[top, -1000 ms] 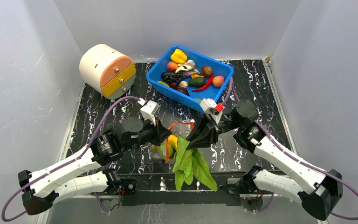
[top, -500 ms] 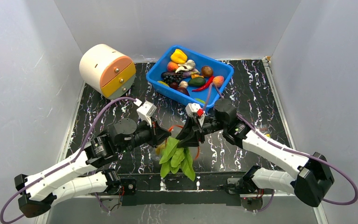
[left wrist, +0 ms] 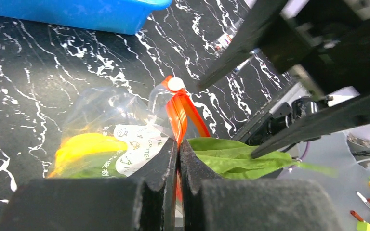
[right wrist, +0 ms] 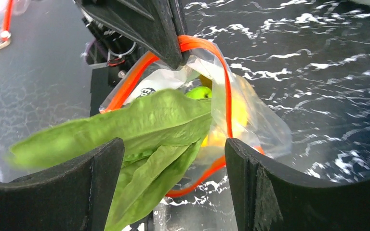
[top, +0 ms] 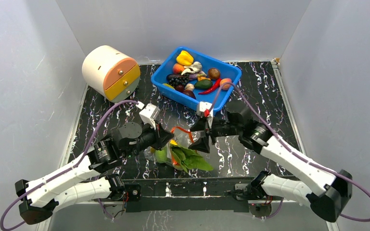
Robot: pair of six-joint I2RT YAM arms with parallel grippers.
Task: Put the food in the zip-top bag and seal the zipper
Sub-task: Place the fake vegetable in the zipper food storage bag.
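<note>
The floppy clear zip-top bag [top: 166,150] hangs above the table, yellow toy banana [left wrist: 84,144] and green lime [right wrist: 198,92] inside, long green leaves [top: 191,161] spilling from its mouth. The left gripper [left wrist: 178,143] pinches the orange-red zipper [left wrist: 183,110] tight. The right gripper [right wrist: 173,147] gapes, holding nothing. The leaves likely need pushing in before sealing. At twelve o'clock is a blue plastic bin [top: 169,91].

Overhead camera looks down from behind; close wrist cameras, seemingly facing each other, share the zip-top bag [left wrist: 101,103].
</note>
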